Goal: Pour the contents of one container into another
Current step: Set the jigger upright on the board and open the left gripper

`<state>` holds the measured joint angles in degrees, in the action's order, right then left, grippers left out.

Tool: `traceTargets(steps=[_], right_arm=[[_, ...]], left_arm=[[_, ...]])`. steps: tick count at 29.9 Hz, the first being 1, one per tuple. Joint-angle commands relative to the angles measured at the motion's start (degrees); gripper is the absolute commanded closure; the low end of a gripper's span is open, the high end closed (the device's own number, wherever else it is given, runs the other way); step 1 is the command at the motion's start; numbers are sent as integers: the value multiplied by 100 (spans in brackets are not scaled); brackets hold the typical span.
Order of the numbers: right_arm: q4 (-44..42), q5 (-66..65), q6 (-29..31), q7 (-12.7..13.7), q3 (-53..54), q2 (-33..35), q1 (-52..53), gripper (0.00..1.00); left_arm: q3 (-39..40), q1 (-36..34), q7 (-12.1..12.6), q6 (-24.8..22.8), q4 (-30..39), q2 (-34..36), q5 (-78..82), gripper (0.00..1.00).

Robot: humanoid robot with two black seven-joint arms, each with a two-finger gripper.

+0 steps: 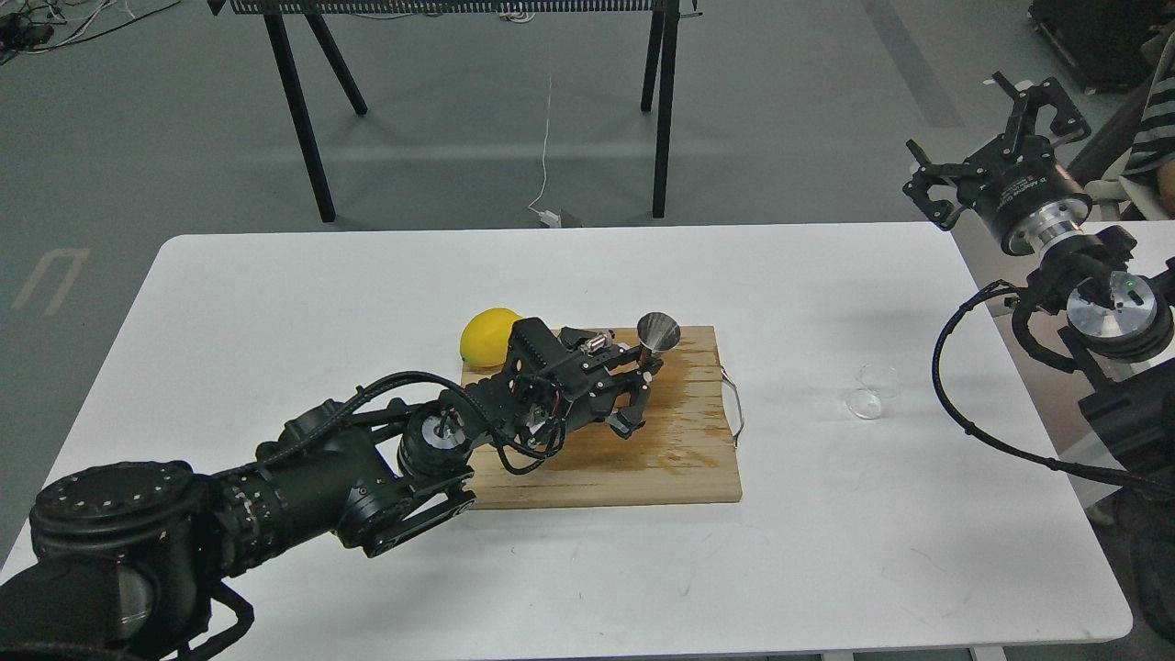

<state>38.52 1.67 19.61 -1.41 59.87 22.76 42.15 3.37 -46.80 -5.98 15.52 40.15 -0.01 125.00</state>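
My left gripper (645, 375) is shut on the steel jigger (658, 335), which stands upright over the back right part of the wooden cutting board (684, 459). The clear glass cup (870, 390) lies on the white table to the right of the board, apart from both grippers. My right gripper (987, 138) hangs high beyond the table's right edge, fingers spread and holding nothing.
A yellow lemon (486, 337) sits at the board's back left corner, partly behind my left arm. The board has a dark wet stain and a wire handle (734, 404) on its right side. A black-legged stand (312, 101) is behind the white table (826, 551).
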Motion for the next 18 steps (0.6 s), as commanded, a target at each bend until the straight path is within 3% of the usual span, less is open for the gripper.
traceTargets(steps=[1,12,17,18], right_arm=[[-3,-9,-1,-9,-1,0,4,1],[-11,0,-1,-9,-1,0,13,1],[-11,0,-1,-9,-10,0,22,1],[-11,-8,-1,-9,-10,0,22,1]], left_arm=[[-3,170,0,56,-16,1,0,98],[-3,303,0,65,-33,1,0,97],[-3,303,0,65,-86,1,0,89],[-3,303,0,74,-86,1,0,83]])
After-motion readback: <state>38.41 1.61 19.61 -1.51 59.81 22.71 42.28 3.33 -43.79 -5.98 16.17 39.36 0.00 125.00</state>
